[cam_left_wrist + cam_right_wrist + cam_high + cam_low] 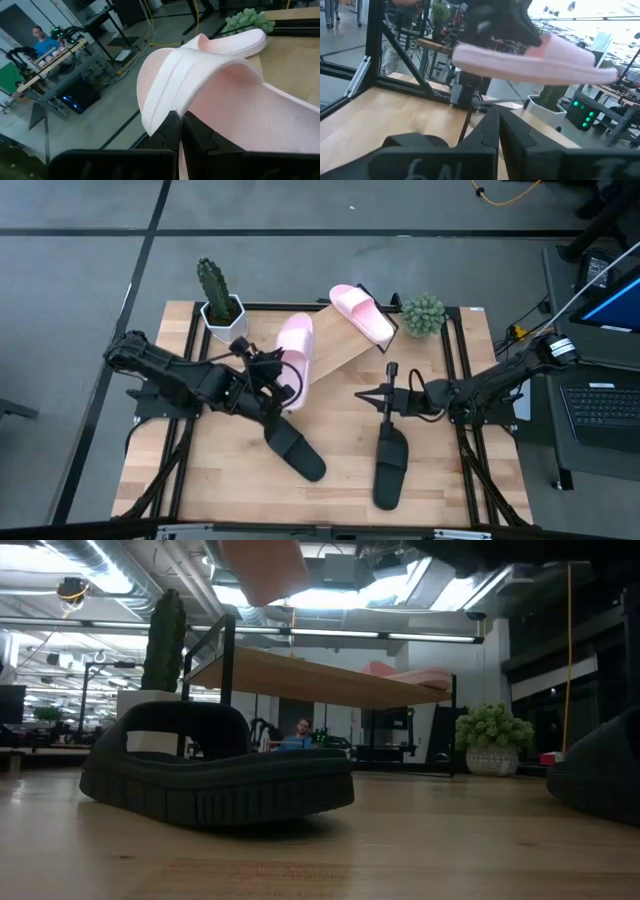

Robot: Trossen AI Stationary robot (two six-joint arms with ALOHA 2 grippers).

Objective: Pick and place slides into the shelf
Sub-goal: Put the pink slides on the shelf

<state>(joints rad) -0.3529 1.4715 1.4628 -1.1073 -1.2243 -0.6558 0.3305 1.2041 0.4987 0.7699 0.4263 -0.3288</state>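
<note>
Slide in hand: pale pink slide (296, 350), lifted off the table, over the near left end of the shelf (335, 350), carried by the left gripper (287, 392).
Left gripper state: closed on the pink slide, fingers pinched tight at its edge by the strap.
Handling: judged light and foam-like, springy rather than rigid; textured sole should resist slipping; not fragile.
Hold point: the wide strap (172, 82) or the sole edge beside it looks the best purchase; a thin edge pinch may let the slide swing.
Second pink slide (362, 314): lies on the far right part of the shelf.
Black slides: one (295, 448) on the table just near the left gripper, one (389, 462) near the right gripper (388, 398).
Right gripper state: closed, empty, poised beyond the toe end of its black slide.
Obstacles: potted cactus (219, 298) beside the shelf's left end; round green plant (424, 314) at its right end; the black wire frame edges the board.
Clearance: free board remains between the two pink slides.
</note>
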